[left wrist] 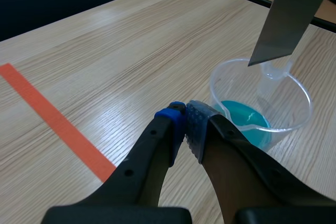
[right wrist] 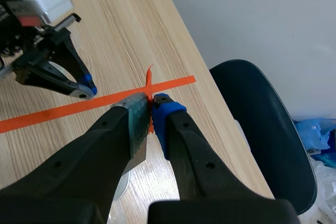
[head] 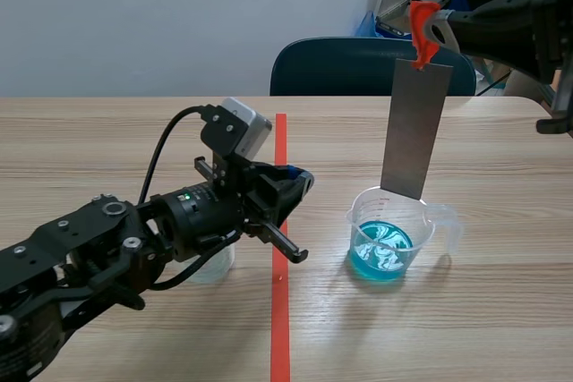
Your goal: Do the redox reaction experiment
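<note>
Metal strip point(head: 416, 127) hangs upright at right of centre, lower edge over the far side of the clear plastic cup point(head: 358, 221), about rim level as far as I can tell. It is above the blue liquid point(head: 383, 252), not in it. In my left wrist view the strip point(left wrist: 289, 14) comes down over the cup point(left wrist: 302, 103) and its bottom edge is clear of the liquid point(left wrist: 244, 119). The strip's top end carries an orange tag point(head: 423, 29), and my right gripper point(head: 439, 26), raised at far right, pinches that tag. In the right wrist view the fingers are closed tight on the tag point(right wrist: 148, 85) at the gripper point(right wrist: 151, 109); the strip itself is partly visible below the fingers there. The cup stands on the table point(head: 466, 328) right of the red tape line point(head: 280, 328), spout toward the left and handle toward the right. My left gripper point(head: 300, 182) sits low, just left of the cup and over the tape line, pointing at the cup and holding nothing. In the left wrist view its pads meet at point(left wrist: 185, 121), closed on themselves, with the cup just ahead. The right wrist view also catches this gripper point(right wrist: 84, 88) beside the tape. A second small clear cup point(head: 215, 267) sits on the near left, partly under the left arm; I can't tell what's in it. A dark blue chair point(head: 340, 64) stands behind the far table edge.
</note>
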Motion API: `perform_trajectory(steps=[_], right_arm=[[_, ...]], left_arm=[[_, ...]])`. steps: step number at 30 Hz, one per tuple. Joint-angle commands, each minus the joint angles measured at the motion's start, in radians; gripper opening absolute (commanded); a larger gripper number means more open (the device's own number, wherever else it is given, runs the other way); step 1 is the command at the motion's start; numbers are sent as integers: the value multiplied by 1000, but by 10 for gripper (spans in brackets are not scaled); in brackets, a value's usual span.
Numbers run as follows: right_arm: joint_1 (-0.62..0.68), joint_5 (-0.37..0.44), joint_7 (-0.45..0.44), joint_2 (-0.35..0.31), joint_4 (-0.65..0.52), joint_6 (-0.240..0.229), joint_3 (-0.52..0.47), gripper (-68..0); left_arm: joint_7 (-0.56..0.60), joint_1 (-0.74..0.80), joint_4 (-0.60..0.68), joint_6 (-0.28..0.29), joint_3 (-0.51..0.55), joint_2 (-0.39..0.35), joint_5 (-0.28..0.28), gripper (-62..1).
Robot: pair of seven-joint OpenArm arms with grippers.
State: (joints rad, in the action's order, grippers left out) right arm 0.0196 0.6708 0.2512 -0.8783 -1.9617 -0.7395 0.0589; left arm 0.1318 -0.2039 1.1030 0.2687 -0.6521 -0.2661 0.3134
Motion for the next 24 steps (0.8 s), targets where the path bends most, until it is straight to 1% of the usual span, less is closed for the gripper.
perform_trajectory(steps=[1,5,11,17,24], right_arm=[[-14,11,-14,-13,-8,-6,-15,-667],[-14,11,-15,-13,-8,-6,-15,-667],[-14,11,-14,-13,-8,-6,-15,-667],[-14,11,-14,-13,-8,-6,-15,-667],[-14,11,-14,-13,-8,-6,-15,-667]], left_arm=[[23,-24,-6,3,-7,24,6,-586],[48,-76,-86,3,-48,75,5,-586],[63,-116,-163,3,-111,126,-34,-586],[85,-118,-175,2,-133,152,-45,-586],[85,-118,-175,2,-133,154,-45,-586]])
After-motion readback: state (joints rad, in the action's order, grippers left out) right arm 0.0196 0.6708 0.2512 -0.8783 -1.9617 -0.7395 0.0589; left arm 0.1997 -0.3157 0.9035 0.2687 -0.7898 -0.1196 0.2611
